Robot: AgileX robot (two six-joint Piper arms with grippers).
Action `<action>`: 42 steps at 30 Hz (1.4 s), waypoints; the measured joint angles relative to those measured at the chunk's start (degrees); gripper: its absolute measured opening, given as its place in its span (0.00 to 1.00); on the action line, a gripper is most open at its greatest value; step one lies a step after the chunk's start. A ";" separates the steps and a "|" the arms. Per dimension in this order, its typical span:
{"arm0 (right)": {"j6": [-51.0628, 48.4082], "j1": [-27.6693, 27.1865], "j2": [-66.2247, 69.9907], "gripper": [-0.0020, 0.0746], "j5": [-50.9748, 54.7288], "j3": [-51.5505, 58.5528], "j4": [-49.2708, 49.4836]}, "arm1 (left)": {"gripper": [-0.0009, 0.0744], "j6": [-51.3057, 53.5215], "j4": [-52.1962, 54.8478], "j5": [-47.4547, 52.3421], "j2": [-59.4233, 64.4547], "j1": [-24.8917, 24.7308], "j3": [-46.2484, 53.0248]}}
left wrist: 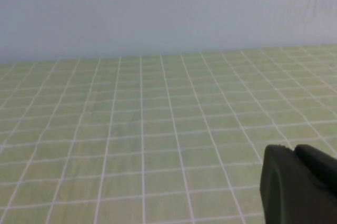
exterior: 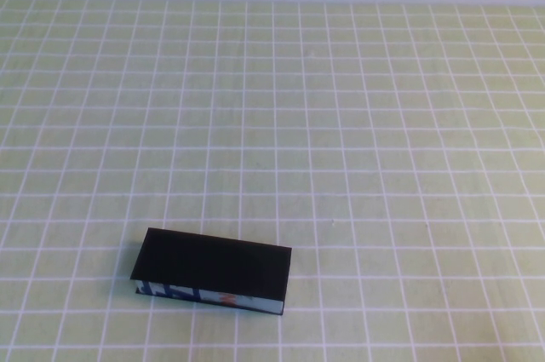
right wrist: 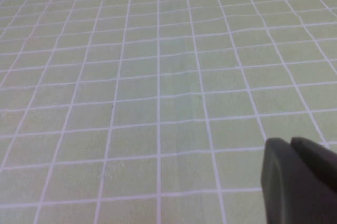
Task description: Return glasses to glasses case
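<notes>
Black glasses case [exterior: 213,269] lies shut; left gripper [left wrist: 300,184], right gripper [right wrist: 297,182] apart.

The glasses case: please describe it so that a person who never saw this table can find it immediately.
On the green checked tablecloth, look near the front edge, left of centre. The glasses case lies there, a closed flat black box with blue, white and orange print on its front side. Nothing else lies on the cloth; the left gripper and right gripper show only in their wrist views.

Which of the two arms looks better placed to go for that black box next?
Probably the left. The glasses case lies lid shut on the robot's left, near edge of the table. Neither arm shows from above; the left gripper and right gripper see only cloth.
</notes>
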 joint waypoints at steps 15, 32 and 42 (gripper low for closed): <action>0.00 0.00 0.00 0.01 0.00 0.00 0.00 | 0.01 -0.12 0.47 14.59 0.00 0.00 0.00; 0.00 0.00 0.00 0.01 0.00 0.00 0.21 | 0.01 -0.12 0.47 14.70 0.00 0.08 0.00; 0.00 0.00 -0.10 0.01 0.00 0.00 0.21 | 0.01 -0.12 0.47 14.70 0.00 0.08 0.00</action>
